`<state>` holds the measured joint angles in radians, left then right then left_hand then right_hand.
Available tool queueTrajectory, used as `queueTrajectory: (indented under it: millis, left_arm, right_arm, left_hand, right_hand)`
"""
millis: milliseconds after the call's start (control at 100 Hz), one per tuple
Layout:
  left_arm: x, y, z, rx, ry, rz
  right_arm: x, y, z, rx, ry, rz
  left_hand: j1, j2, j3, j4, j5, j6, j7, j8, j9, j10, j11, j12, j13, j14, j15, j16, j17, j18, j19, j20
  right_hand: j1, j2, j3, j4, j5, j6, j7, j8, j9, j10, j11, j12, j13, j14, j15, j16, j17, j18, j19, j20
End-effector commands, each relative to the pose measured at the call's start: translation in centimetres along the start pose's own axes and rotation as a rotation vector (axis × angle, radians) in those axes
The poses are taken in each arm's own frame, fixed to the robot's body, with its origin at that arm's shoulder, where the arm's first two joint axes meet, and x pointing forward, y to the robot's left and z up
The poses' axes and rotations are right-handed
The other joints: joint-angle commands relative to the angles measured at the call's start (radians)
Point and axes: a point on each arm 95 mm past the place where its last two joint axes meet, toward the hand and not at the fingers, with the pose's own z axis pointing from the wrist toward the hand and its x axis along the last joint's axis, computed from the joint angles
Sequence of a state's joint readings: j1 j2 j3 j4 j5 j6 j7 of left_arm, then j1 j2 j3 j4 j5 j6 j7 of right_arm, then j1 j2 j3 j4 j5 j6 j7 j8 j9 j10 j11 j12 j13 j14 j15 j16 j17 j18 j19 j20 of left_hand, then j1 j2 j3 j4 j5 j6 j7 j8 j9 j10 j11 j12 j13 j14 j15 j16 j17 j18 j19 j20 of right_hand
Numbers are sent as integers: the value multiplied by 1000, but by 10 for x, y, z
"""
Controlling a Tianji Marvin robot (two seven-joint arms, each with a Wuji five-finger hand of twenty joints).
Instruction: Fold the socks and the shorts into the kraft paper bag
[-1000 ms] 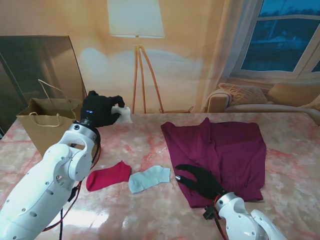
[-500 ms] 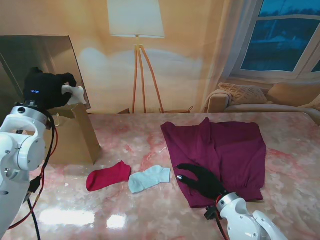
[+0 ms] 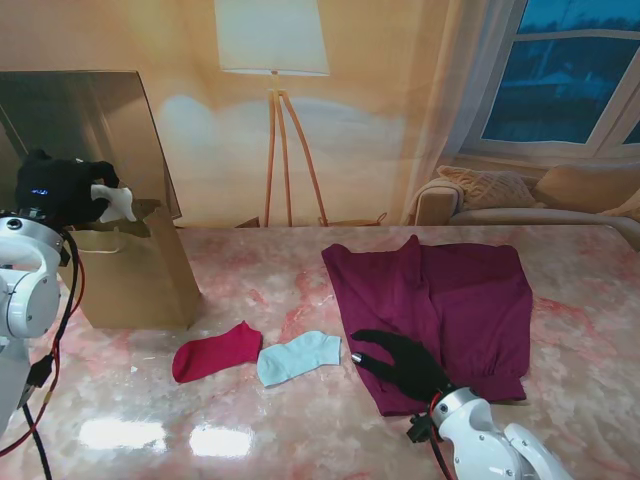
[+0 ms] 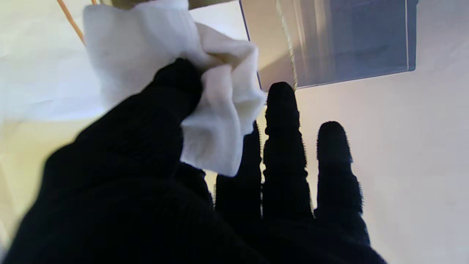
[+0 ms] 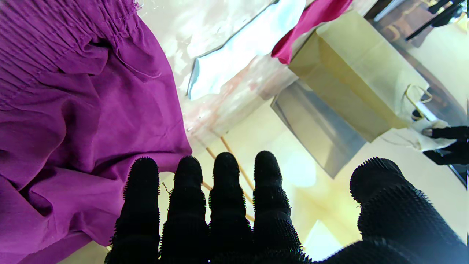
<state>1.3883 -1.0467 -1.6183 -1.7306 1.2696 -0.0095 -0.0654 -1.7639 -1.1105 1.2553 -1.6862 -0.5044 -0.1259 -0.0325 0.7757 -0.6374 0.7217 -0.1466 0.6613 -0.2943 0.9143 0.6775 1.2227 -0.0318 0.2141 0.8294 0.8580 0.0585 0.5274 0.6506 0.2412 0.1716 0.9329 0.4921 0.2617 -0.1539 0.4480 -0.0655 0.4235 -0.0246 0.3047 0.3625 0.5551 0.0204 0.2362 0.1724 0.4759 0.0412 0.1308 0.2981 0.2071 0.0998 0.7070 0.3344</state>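
A white sock [image 3: 118, 203] is held bunched between the thumb and fingers [image 4: 282, 146] of the left hand [image 3: 62, 188], which is raised over the open top of the kraft paper bag [image 3: 135, 275] at the far left of the table [image 3: 300, 410]. In the left wrist view, the sock [image 4: 205, 91] is seen pinched against the thumb while the remaining fingers are extended. The bag is stood upright on the pink marbled table, its mouth just under the gripped sock.

Two more socks are laid flat nearer to me, side by side and touching: a red sock [image 3: 216, 351] on the left and a light blue sock [image 3: 298, 358] to its right. The purple shorts [image 3: 435, 300] are spread out on the right half of the table, unfolded.

The right hand [image 3: 402, 365] is held above the near edge of the shorts, its fingers [image 5: 225, 190] extended and apart, with nothing gripped. In the right wrist view, the shorts [image 5: 73, 110], the light blue sock [image 5: 242, 47] and the bag [image 5: 351, 73] are all shown beyond the fingertips.
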Motion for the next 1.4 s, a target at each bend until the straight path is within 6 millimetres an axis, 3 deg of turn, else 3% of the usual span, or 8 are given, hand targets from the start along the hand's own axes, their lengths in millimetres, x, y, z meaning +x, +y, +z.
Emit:
queueTrajectory:
  millis: [0, 400, 460, 500, 540, 630, 1090, 1390]
  left_arm:
    - [-8, 3, 3, -14, -7, 19]
    - [-19, 30, 18, -33, -37, -9]
    - [-19, 32, 19, -44, -37, -8]
    - [-18, 33, 18, -57, -40, -8]
    - [-18, 34, 17, -80, -44, -9]
    - [-19, 35, 16, -88, -52, -10]
    - [-19, 29, 9, -131, -56, -33]
    - [-3, 8, -2, -32, -5, -52]
  right_arm:
    - [1, -4, -2, 10, 1, 0]
    - [1, -5, 0, 20, -4, -1]
    - [1, -5, 0, 20, -6, -2]
    - [1, -5, -1, 19, -6, -2]
    - [0, -5, -1, 17, -6, -3]
    - [0, -5, -1, 14, -9, -3]
    - [-1, -5, -1, 16, -8, -6]
    - [-1, -4, -2, 9, -10, -7]
  left_hand:
    - [38, -9, 27, -17, 42, -46, 17, 16, 42, -39, -13, -9, -20, -14, -19, 11, -10, 3, -8, 8]
    - [32, -11, 26, -21, 39, -35, 22, 1, 43, -44, -21, -28, -31, -14, -18, 16, -19, 1, -3, 20]
    - [26, -22, 11, -25, 25, 20, -20, -74, 1, -36, -42, -79, -53, -16, -63, -15, -34, 7, -23, 18]
    - [-39, -18, 73, -31, 2, 119, -157, -151, -144, -13, 35, -216, -102, -15, -106, -47, -56, 6, -49, 21]
    - [-122, 5, 144, 23, -38, 213, -335, -224, -282, 1, 31, -399, -167, -17, -149, -70, -76, 0, -76, 22]
    - [-142, 11, 136, 25, -80, 279, -478, -302, -403, 33, -4, -453, -235, -11, -185, -89, -100, -5, -105, 26]
    - [-237, 135, 65, 21, -72, 266, -561, -348, -504, 41, -29, -495, -291, -10, -227, -115, -147, -15, -178, 16]
    - [-184, 159, 73, 36, -28, 261, -545, -339, -476, 47, -17, -495, -259, -5, -220, -117, -109, -19, -171, 29]
  right_hand:
    - [24, 27, -29, 28, 25, -23, 11, 4, 33, -2, 11, 9, 20, 2, 14, 16, 3, 0, 22, 36]
    - [23, 28, -29, 28, 25, -25, 11, 4, 33, -2, 11, 9, 20, 2, 14, 16, 1, 0, 22, 36]
    - [23, 28, -30, 28, 24, -25, 10, 4, 32, -2, 11, 9, 19, 2, 14, 16, 1, 0, 22, 36]
    - [23, 27, -29, 28, 24, -24, 10, 4, 32, -1, 11, 9, 19, 3, 14, 16, 1, 0, 22, 36]
    - [23, 27, -29, 28, 24, -25, 10, 4, 34, 0, 12, 9, 20, 2, 14, 16, 2, 1, 22, 36]
    - [22, 27, -29, 28, 24, -24, 10, 4, 32, -2, 11, 9, 19, 2, 14, 16, 1, 0, 22, 36]
    - [22, 28, -29, 28, 25, -24, 11, 5, 32, -1, 11, 9, 20, 1, 14, 16, 1, 0, 22, 36]
    - [22, 28, -29, 27, 25, -25, 11, 5, 32, 0, 11, 9, 18, 1, 13, 16, 1, -2, 21, 36]
